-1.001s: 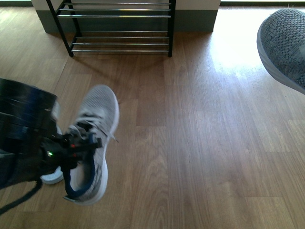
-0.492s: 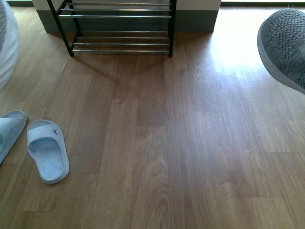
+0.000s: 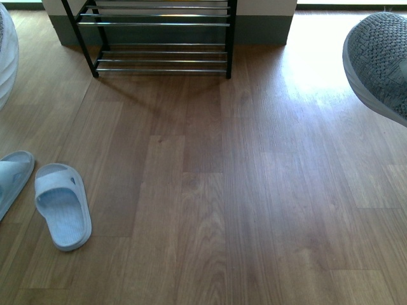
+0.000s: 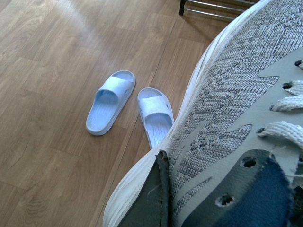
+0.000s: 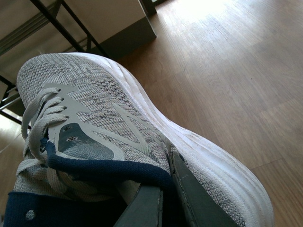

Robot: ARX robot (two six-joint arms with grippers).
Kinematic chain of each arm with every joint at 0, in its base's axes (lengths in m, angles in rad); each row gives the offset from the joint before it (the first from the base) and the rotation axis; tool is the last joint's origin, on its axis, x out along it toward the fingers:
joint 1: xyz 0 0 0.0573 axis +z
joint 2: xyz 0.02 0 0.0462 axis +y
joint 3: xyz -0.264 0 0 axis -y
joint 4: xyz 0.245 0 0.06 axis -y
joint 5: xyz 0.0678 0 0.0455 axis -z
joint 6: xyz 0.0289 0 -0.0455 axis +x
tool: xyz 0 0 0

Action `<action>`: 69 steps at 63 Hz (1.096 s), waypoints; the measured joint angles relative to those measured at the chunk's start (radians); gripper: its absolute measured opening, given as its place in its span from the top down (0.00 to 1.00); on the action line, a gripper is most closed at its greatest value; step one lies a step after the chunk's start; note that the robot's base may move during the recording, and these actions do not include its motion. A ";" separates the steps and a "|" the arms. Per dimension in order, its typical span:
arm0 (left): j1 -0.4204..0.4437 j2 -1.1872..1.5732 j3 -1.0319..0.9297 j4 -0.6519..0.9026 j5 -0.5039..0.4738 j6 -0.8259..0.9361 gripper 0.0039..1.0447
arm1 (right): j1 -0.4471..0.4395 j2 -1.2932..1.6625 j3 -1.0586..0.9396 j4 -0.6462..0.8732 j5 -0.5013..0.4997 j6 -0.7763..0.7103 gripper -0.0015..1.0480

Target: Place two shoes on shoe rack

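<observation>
Grey sneaker (image 4: 227, 94): left pincer (image 4: 165, 189) clamped | second sneaker (image 5: 94, 94): right pincer (image 5: 165, 198) clamped | rack (image 3: 162, 24) apart

The floor (image 3: 254, 190) is wood-look planking in warm brown, with a bright patch of light at its far right. Two pale blue slides lie side by side near the left edge, soles down: one slide (image 3: 62, 206) in full view, the other slide (image 3: 13, 178) partly cut off by the frame. The shoe rack (image 3: 162, 24) stands on the floor at the far end, well apart from the slides.
</observation>
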 joint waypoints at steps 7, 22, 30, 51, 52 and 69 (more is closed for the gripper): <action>0.000 0.000 0.000 0.000 0.001 0.002 0.99 | 0.000 0.000 0.000 0.000 0.000 0.000 0.99; 0.000 0.000 0.000 0.000 0.002 0.002 0.99 | 0.000 0.000 0.000 0.000 0.001 0.000 0.99; 0.000 0.000 0.000 0.000 0.007 0.002 0.99 | -0.001 0.000 0.000 0.000 0.008 0.000 0.99; 0.001 0.000 0.000 0.000 -0.002 0.003 0.99 | 0.000 0.000 0.000 0.000 -0.007 0.000 0.99; 0.002 0.000 0.000 0.000 -0.002 0.003 0.99 | 0.000 0.000 0.000 0.000 -0.006 0.000 0.99; 0.001 0.000 0.000 0.000 0.000 0.004 0.99 | 0.000 0.000 0.000 0.000 -0.001 0.000 0.99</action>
